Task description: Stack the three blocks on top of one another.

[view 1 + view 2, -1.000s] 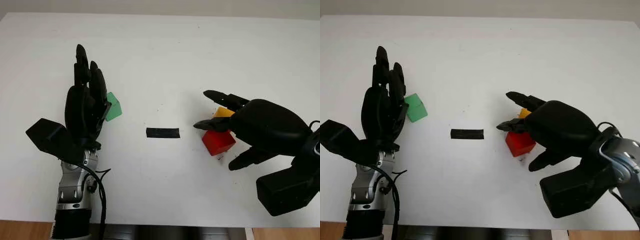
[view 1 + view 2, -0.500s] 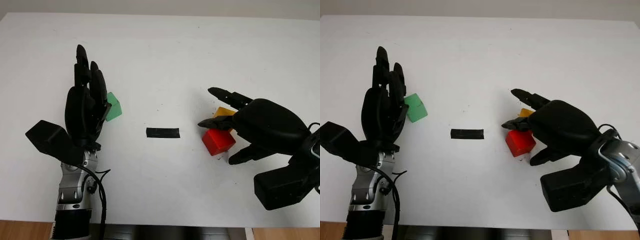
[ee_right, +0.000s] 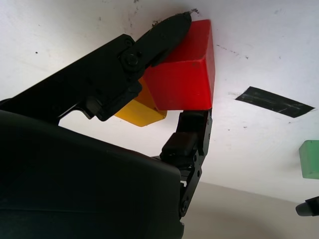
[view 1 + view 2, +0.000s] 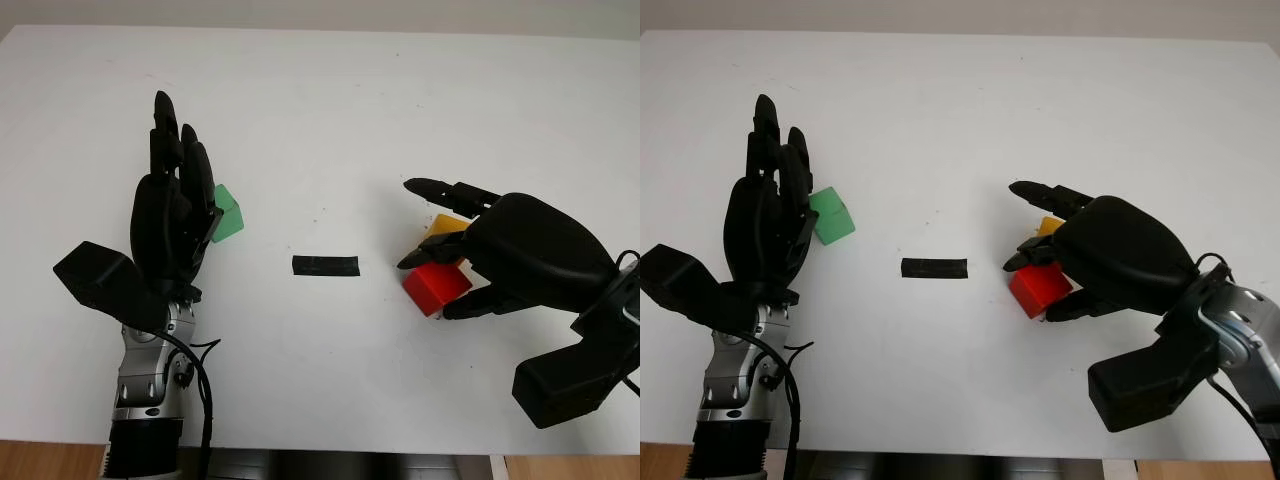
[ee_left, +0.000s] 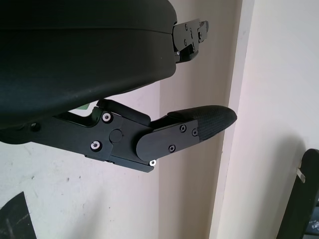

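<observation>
Left hand (image 4: 172, 215) sits upright at the left side of the white table (image 4: 330, 90), palm edge-on, holding nothing. Its fingers (image 4: 165, 135) are straight and held close alongside each other, pointing toward the far edge. Green block (image 4: 227, 213) is on the table just beside the base of those fingers, on their inner side; contact can't be told from the head views. In the left wrist view one black finger (image 5: 199, 127) extends straight out with nothing against it.

Black tape strip (image 4: 325, 265) lies flat near the table's middle, well apart from both hands, between the green block and the other two blocks.

Right hand (image 4: 520, 255) is at the right side, curled over the red block (image 4: 436, 283). In the right wrist view one fingertip (image 3: 167, 32) is at one side face of the red block and another finger (image 3: 192, 132) is at the opposite side, still closing around the block. The red block is still on the table. Yellow block (image 4: 447, 225) sits directly behind the red one, touching it, under the upper finger (image 4: 440, 190) and clear of the palm. In the right wrist view the yellow block (image 3: 137, 112) appears between the red block and the hand's shell.
</observation>
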### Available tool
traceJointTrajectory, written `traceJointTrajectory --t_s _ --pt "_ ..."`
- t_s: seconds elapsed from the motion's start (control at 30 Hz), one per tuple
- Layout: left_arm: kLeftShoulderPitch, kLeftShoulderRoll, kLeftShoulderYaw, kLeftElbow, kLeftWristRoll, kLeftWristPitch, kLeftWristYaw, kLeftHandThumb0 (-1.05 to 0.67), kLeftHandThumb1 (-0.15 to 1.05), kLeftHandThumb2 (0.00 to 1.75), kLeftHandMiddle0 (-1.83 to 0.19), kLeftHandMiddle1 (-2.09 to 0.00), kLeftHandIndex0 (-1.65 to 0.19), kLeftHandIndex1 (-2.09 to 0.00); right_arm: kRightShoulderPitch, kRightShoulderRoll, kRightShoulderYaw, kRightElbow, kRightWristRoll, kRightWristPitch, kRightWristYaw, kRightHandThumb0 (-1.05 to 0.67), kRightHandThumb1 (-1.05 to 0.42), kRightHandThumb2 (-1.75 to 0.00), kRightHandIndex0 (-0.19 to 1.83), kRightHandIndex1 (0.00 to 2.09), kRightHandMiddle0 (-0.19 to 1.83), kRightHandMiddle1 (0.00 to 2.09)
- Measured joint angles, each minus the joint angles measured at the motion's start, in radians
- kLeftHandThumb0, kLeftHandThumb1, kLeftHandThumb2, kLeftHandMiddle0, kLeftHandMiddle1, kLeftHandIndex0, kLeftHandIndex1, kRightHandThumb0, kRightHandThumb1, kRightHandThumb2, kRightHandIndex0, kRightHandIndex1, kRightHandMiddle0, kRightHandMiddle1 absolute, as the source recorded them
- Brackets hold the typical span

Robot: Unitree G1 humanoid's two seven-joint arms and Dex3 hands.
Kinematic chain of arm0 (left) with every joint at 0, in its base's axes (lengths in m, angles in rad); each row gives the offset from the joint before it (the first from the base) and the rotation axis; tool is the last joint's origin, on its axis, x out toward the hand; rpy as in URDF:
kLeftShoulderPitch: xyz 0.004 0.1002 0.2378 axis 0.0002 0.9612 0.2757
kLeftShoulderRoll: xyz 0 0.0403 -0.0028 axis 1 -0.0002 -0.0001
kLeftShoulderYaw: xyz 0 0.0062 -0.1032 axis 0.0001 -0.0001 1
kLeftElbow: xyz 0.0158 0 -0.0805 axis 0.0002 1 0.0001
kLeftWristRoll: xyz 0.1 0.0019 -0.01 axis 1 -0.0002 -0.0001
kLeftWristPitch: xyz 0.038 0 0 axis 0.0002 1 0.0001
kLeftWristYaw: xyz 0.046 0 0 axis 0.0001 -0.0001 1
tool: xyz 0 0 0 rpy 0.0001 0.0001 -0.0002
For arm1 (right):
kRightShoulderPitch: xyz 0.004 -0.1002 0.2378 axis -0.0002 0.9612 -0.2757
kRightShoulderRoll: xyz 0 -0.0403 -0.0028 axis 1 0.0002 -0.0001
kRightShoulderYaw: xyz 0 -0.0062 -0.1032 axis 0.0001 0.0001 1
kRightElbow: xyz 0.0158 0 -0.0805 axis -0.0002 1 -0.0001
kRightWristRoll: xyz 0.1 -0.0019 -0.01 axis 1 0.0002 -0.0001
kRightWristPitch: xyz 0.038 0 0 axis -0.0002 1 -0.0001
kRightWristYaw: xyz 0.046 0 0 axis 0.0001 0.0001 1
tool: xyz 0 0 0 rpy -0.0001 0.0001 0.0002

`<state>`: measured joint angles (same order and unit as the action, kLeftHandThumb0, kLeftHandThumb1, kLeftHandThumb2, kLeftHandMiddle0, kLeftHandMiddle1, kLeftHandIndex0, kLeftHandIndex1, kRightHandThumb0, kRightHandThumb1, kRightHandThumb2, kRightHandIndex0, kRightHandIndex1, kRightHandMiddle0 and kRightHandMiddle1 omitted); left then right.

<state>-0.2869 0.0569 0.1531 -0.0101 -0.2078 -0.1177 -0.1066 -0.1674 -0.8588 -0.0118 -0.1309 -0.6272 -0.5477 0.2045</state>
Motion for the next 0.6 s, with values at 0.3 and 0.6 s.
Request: traceJointTrajectory --t_s 0.3,0.6 --pt "0.0 -0.004 0.0 0.001 0.0 -0.01 0.001 -0.62 1.05 0.65 0.19 -0.03 0.19 0.0 -0.001 0.002 0.0 0.024 0.004 -0.029 -0.023 -0.4 -0.75 -0.05 0.33 0.08 0.77 1.03" --pt "0.0 -0.005 -0.001 0.0 -0.003 -0.001 0.003 -0.62 1.05 0.65 0.19 -0.03 0.19 0.0 -0.042 0.009 0.0 0.028 0.066 -0.007 0.01 -0.37 -0.75 -0.05 0.35 0.09 0.72 1.06"
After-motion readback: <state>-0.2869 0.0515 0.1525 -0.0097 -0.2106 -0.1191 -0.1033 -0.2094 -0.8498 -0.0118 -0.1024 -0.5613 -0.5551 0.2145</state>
